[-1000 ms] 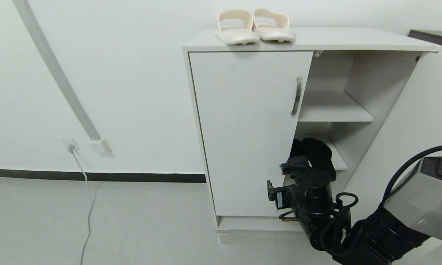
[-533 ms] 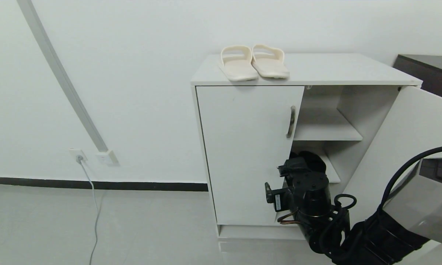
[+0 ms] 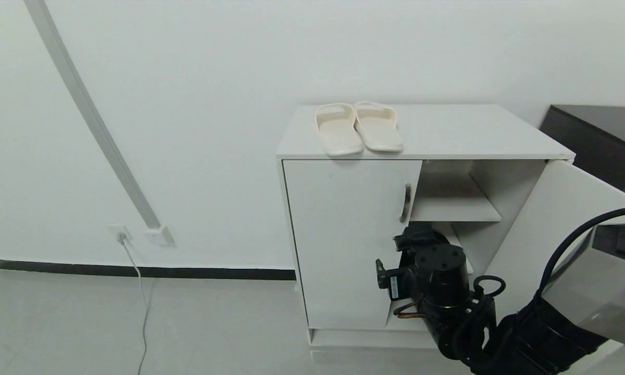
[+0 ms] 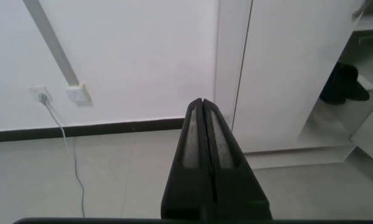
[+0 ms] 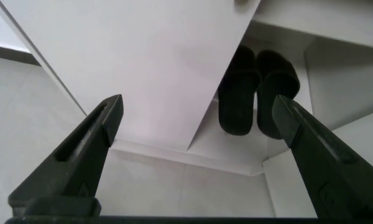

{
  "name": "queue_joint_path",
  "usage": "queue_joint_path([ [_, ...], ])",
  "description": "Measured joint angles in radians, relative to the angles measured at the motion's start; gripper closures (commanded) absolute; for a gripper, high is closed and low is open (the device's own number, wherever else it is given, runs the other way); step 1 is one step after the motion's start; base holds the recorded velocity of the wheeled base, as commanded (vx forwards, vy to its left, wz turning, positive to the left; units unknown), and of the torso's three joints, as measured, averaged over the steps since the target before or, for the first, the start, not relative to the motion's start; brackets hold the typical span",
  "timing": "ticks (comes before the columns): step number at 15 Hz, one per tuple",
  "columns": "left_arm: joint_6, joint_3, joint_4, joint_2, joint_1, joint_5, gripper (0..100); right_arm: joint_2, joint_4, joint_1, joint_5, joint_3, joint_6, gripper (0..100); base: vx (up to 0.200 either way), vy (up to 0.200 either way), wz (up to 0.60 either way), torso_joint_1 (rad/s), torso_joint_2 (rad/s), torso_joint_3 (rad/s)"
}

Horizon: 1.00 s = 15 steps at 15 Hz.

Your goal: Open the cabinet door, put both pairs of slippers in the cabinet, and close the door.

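A white cabinet [image 3: 474, 130] stands against the wall, its right door [image 3: 547, 229] swung open and its left door [image 3: 344, 239] closed. The beige slippers [image 3: 358, 127] lie side by side on its top. The black slippers [image 5: 258, 93] sit on a low shelf inside, also visible as black slippers [image 4: 345, 84] from the left wrist. My right gripper [image 5: 198, 104] hangs open and empty just outside the opening, in front of the black pair, apart from it. The right arm [image 3: 440, 276] covers that pair in the head view. My left gripper [image 4: 202, 106] is shut and empty, off to the left above the floor.
A dark piece of furniture [image 3: 594, 140] stands right of the cabinet, behind the open door. A wall socket [image 3: 119, 232] with a cable running down to the floor is left of the cabinet. Open grey floor [image 3: 135, 328] lies on that side.
The whole head view has shifted: the cabinet now shows lower and smaller, seen from higher up. The right arm now looks higher against the shelves and covers the black slippers.
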Motion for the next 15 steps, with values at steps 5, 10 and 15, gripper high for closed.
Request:
queue_joint_path([
  [5, 0.0, 0.0, 0.0, 0.0, 0.0, 0.0, 100, 0.013, -0.011, 0.001, 0.016, -0.001, 0.0, 0, 0.0, 0.0, 0.0, 0.211, -0.52, -0.318],
  [10, 0.0, 0.0, 0.0, 0.0, 0.0, 0.0, 100, 0.018, -0.013, 0.0, 0.016, -0.002, 0.0, 0, 0.0, 0.0, 0.0, 0.243, -0.57, -0.325],
  [15, 0.0, 0.0, 0.0, 0.0, 0.0, 0.0, 100, 0.019, -0.014, -0.002, 0.018, -0.002, 0.0, 0, 0.0, 0.0, 0.0, 0.241, -0.53, -0.297],
])
